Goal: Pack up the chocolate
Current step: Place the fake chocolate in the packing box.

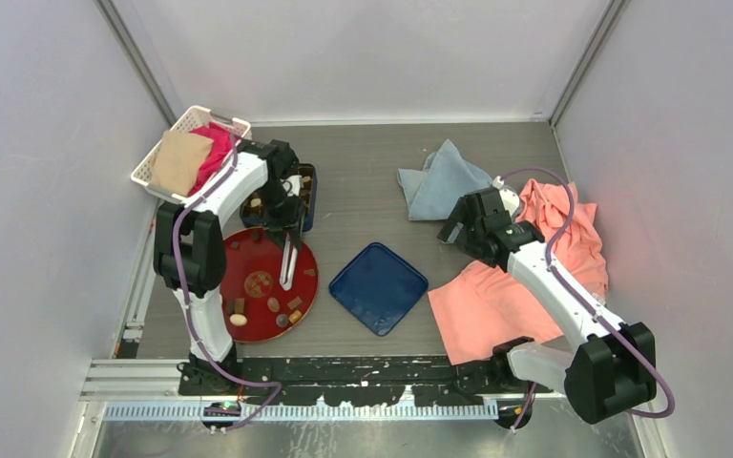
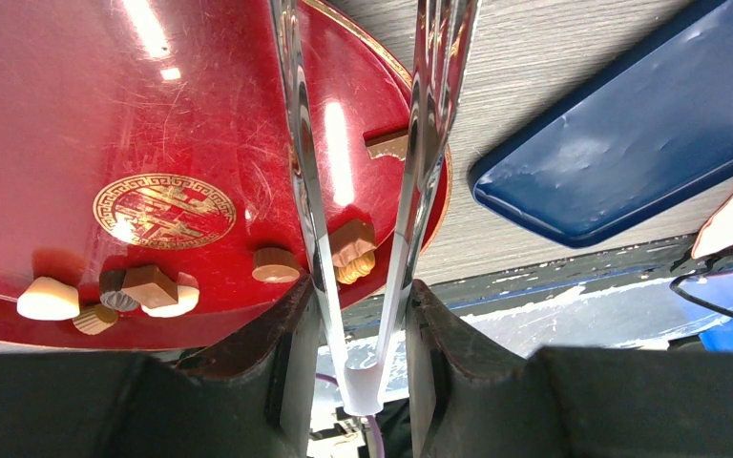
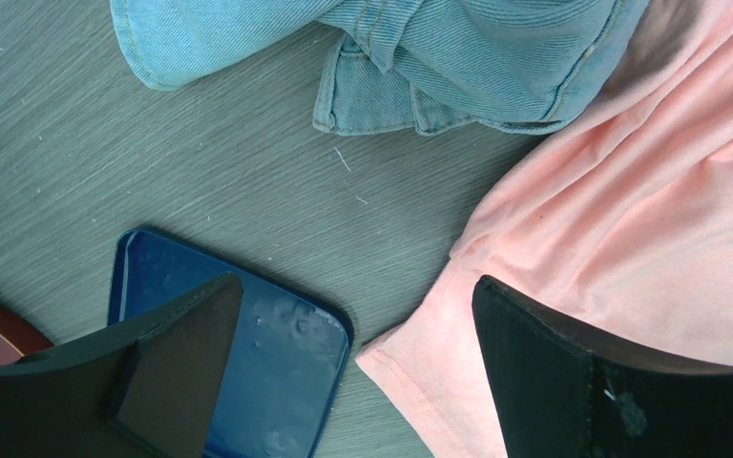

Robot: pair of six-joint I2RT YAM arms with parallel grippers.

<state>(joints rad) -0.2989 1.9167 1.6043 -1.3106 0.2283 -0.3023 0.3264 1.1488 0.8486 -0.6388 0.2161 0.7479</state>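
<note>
left gripper (image 2: pixel 361 324) clamps tongs (image 2: pixel 301 143) | blades part open, tips unseen, load unknown | straddle one chocolate (image 2: pixel 275 264) squarely, squeeze gently

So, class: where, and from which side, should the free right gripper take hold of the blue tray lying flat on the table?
Probably the rim of the blue tray, on the edge facing the right gripper. Come down from above with one finger inside the rim and one outside. It lies flat, so nothing can slip underneath.
</note>
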